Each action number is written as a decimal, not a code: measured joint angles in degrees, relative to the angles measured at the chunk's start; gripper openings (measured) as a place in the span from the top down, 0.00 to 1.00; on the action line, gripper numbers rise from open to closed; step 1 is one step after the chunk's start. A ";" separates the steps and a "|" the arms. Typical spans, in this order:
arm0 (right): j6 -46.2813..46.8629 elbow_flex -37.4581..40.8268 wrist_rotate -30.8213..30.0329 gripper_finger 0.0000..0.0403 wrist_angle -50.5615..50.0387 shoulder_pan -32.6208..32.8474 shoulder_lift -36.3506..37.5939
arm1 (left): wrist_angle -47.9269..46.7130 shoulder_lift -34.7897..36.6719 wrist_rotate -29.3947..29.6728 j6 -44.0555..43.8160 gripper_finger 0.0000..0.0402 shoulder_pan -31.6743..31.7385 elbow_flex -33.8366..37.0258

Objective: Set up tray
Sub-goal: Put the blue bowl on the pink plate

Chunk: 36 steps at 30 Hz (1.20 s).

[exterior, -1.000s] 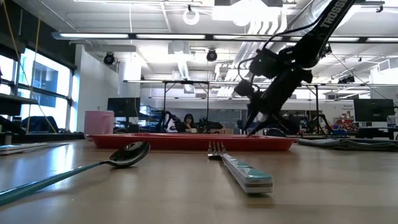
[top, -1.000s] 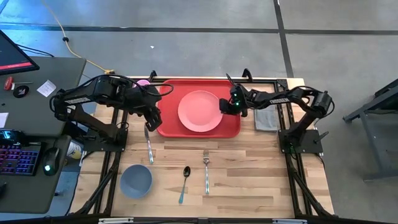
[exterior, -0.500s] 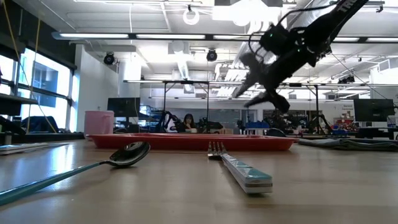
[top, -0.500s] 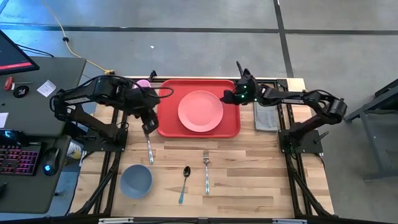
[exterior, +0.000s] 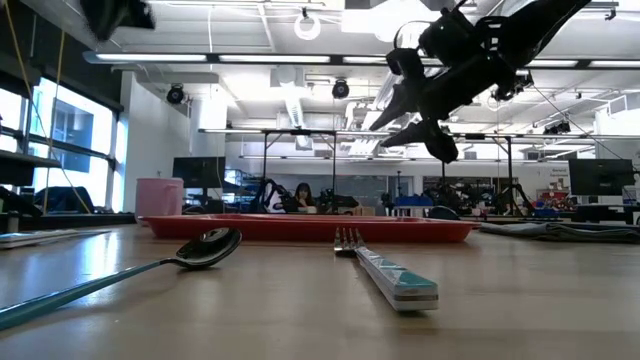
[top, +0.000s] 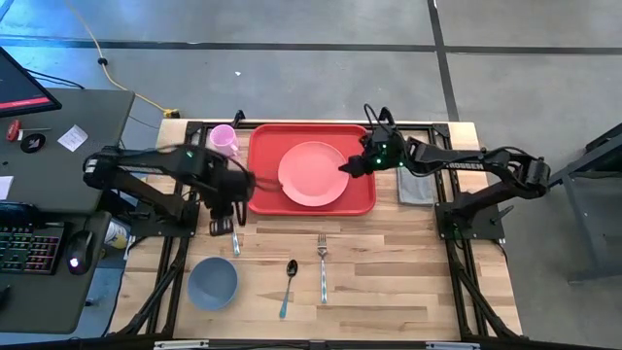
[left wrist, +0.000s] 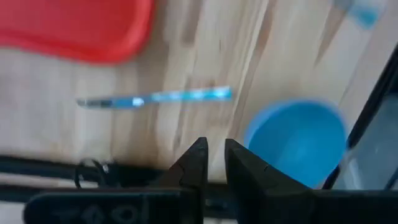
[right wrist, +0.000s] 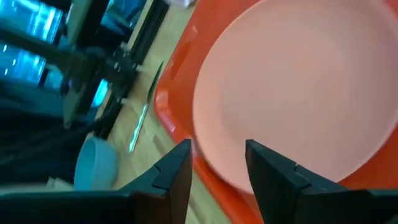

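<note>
One tray (top: pixel 313 199), bright red and rectangular, is seen at the far middle of the table (top: pixel 389 262). One round pink plate (top: pixel 313 173) is carried on it, roughly centred. One pink cup (top: pixel 224 138) is placed just beside the tray's far left corner. One grey folded cloth (top: pixel 416 187) is laid to the tray's right.

Nearer on the table, one knife (top: pixel 234 238), one blue bowl (top: pixel 213 282), one spoon (top: pixel 288 285) and one fork (top: pixel 322 267) are spread out, all apart from the tray.

The right gripper (top: pixel 348 167) is held above the plate's right edge; its fingers (right wrist: pixel 273 168) are parted and nothing is gripped between them. The left gripper (top: pixel 222 226) is held over the table to the left of the tray, close to the knife; its fingers (left wrist: pixel 196 163) are drawn nearly together, with only a narrow gap and nothing held.
</note>
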State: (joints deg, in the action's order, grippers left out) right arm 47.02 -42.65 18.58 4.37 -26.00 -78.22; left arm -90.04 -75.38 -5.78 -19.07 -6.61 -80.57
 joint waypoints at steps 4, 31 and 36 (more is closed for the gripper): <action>-2.35 0.00 0.84 0.65 -0.08 2.09 0.00 | 1.47 -0.01 -0.75 -0.91 0.67 -5.86 8.19; -3.35 0.00 2.24 0.66 -0.73 4.42 0.00 | 34.31 -0.01 -1.06 -8.22 0.24 -24.20 37.64; -3.36 0.00 2.22 0.66 -0.75 4.42 0.00 | 34.58 -0.01 -0.26 -8.27 0.45 -24.17 37.96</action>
State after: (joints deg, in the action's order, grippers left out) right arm 43.66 -42.65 20.80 3.62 -21.58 -78.22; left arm -55.46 -75.40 -6.04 -27.33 -30.79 -42.61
